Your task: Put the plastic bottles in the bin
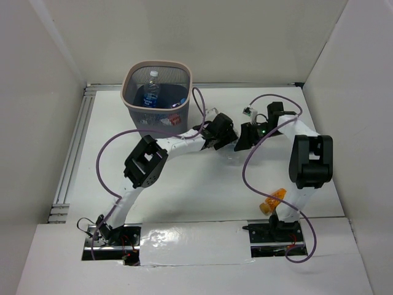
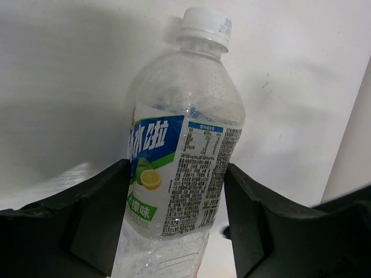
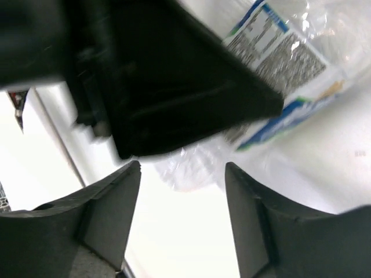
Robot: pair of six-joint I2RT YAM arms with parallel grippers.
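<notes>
The lemon-label bottle (image 2: 185,116) sits between the fingers of the left hand (image 2: 177,171), which press its label on both sides. In the left wrist view its long axis runs away from the palm, with the white cap at the far end, tilted a little right. The right hand (image 3: 182,174) faces it with fingers spread wide and nothing clamped between them. The bottle's clear end and label lie just beyond, partly behind the left hand's dark body.

From above, both hands meet mid-worktop (image 1: 202,184), right of the bin (image 1: 153,123). A blue-label bottle (image 1: 151,92) leans inside the bin, cap towards the far rim. An orange bottle (image 1: 274,200) lies near the right arm's base. Pale walls enclose the white worktop.

The held bottle is scarcely visible from above, and I cannot tell whether it touches the worktop.
</notes>
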